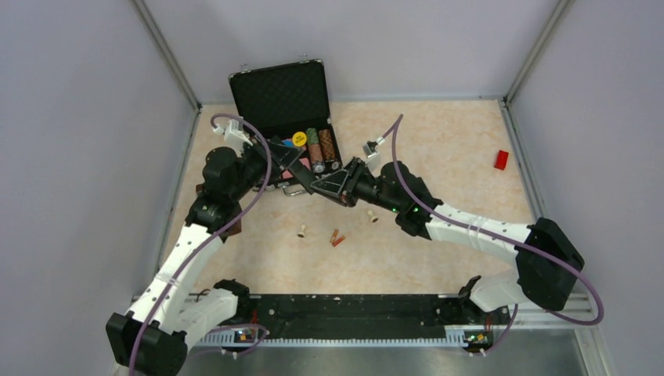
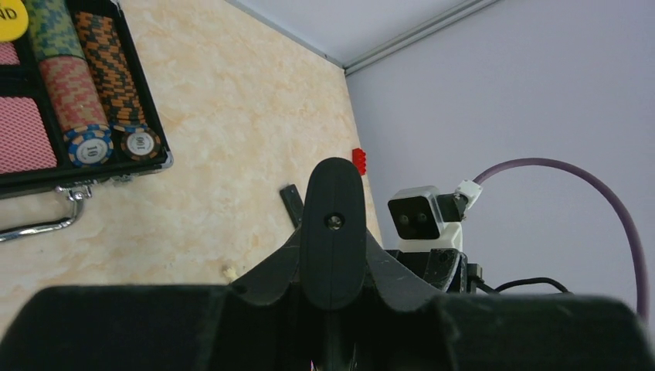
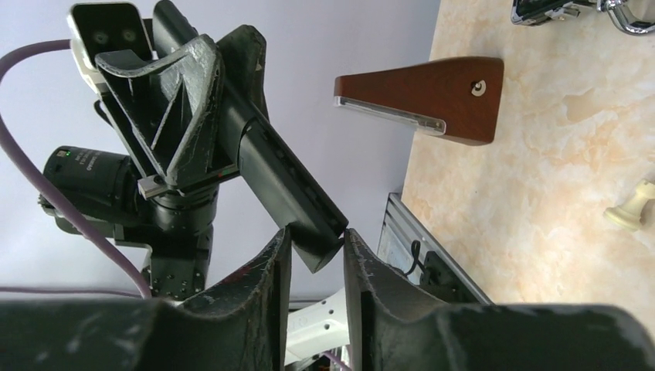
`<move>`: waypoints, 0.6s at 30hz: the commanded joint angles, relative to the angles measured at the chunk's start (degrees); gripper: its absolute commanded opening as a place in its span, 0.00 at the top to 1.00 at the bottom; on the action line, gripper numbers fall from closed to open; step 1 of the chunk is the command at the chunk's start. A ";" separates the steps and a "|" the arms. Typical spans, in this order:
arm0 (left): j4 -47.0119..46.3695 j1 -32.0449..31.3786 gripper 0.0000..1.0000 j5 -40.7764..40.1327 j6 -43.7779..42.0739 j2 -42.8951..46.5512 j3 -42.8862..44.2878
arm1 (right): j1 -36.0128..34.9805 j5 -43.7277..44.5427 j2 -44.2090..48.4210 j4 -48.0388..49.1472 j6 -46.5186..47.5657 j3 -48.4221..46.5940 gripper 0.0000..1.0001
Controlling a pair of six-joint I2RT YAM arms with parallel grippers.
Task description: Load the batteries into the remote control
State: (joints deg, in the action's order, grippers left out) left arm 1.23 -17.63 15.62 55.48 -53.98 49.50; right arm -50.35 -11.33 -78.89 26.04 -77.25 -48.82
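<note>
Frankly, with your left jaws clenched on the remote control (image 3: pixel 286 185) aloft over the desk (image 1: pixel 438 157) and its free end between your right jaws, pinched or merely flanked I could not tell, a skewed pull could have wrenched it loose, and the batteries (image 1: pixel 337 237) lay unloaded on the desk

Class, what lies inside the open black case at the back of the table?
Rows of poker chips, a yellow disc and pink patterned packs; the left arm covers its left part.
</note>
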 commanded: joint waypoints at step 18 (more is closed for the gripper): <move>0.27 -0.02 1.00 -2.09 -13.10 -0.49 0.05 | 0.72 10.07 6.73 0.82 5.48 0.66 1.00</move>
State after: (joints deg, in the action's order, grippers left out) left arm 2.00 -17.61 14.22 44.75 -54.15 49.82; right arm -50.35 -9.63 -77.60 24.03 -75.99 -48.75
